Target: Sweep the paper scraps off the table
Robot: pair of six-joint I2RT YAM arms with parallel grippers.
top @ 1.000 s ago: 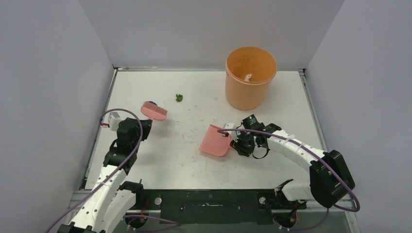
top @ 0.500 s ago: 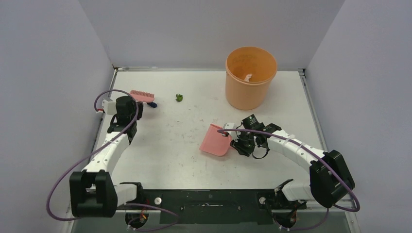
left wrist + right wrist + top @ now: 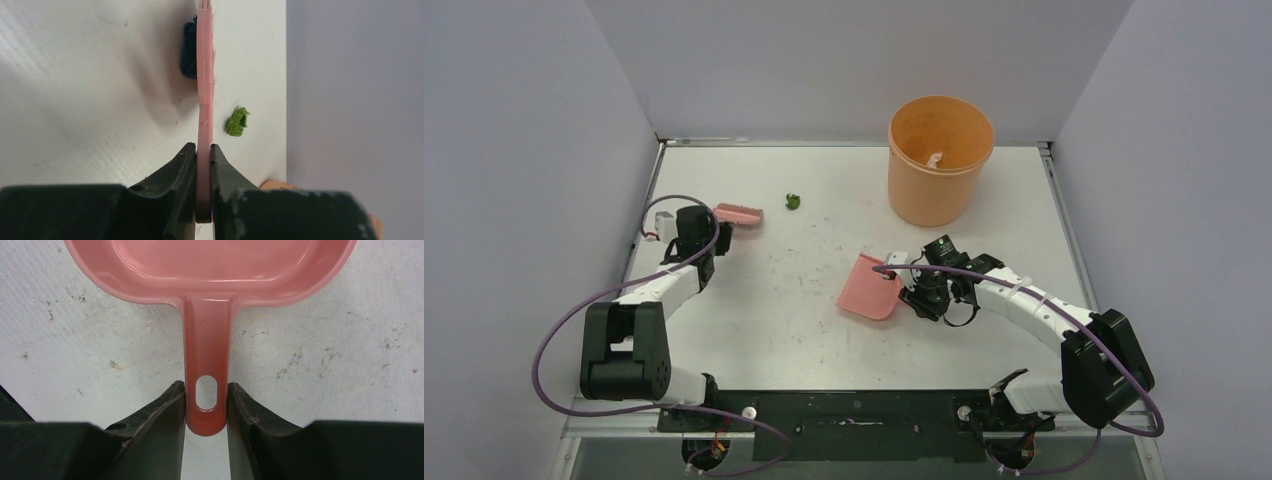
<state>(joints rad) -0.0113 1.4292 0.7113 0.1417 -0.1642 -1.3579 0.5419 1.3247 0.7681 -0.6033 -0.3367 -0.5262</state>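
Since earlier the pink brush (image 3: 739, 214), clamped in the left gripper (image 3: 202, 151), came down beside the paper scraps (image 3: 236, 122); right gripper (image 3: 206, 396) clamps the dustpan (image 3: 867, 290). Featherlight wads: push with bristles

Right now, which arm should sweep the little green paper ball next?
Left. The left gripper holds the pink brush close to the green scrap; the right gripper holds the dustpan farther away, mid-table.

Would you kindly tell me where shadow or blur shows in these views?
Left wrist: the brush throws a soft grey shadow leftward on the table. Right wrist: the dustpan is sharp, evenly lit. Top external: even light, no glare.
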